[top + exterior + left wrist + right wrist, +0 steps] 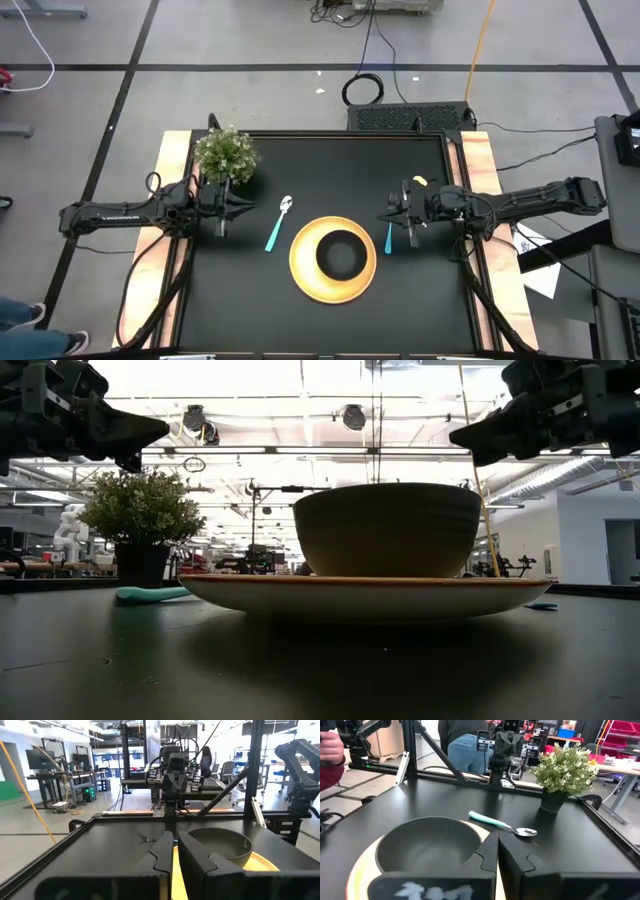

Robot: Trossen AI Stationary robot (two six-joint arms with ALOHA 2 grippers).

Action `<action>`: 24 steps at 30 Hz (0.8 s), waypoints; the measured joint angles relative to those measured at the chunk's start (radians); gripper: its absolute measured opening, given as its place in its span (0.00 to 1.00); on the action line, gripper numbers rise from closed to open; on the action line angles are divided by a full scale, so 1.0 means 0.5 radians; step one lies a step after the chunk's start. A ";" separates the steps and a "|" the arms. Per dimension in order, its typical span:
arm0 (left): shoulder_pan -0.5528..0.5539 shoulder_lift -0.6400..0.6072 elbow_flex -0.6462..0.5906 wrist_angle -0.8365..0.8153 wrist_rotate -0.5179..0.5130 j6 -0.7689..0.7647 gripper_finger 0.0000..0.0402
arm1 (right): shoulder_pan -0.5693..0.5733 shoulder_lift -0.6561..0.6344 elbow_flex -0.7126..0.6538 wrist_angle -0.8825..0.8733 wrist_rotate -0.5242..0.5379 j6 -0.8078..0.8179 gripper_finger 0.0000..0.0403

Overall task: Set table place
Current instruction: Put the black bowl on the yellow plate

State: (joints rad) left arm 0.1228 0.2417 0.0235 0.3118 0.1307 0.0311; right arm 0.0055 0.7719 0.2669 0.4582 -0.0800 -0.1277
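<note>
One black table (240, 290), busy workshop behind

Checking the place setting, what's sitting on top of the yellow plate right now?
The black bowl sits at the centre of the yellow plate, nothing else on it. The bowl looks empty; the plate's middle beneath it is covered.

No readable text, label, brand, number or sign shows in any view. The yellow plate (333, 259), the black bowl (341, 252), the spoon (278, 223) and the black surface (250, 300) carry no markings. The equipment in the room behind is too far off and too blurred to make out any lettering.
</note>
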 joint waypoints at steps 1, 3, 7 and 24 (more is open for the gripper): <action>0.000 0.000 0.000 -0.001 0.000 0.001 0.08 | 0.000 0.000 0.000 0.004 0.001 -0.018 0.00; 0.000 0.001 0.000 -0.001 0.000 0.004 0.08 | 0.000 -0.011 0.000 0.006 0.001 -0.041 0.00; 0.000 0.001 0.000 -0.003 0.000 0.030 0.08 | 0.000 -0.064 -0.011 0.000 0.003 -0.075 0.00; 0.000 0.000 0.000 -0.019 0.006 0.028 0.08 | -0.169 -0.548 -0.479 0.395 0.055 0.106 0.00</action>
State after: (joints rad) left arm 0.1228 0.2418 0.0235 0.3023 0.1337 0.0450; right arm -0.0792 0.4980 0.0276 0.6556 -0.0525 -0.0747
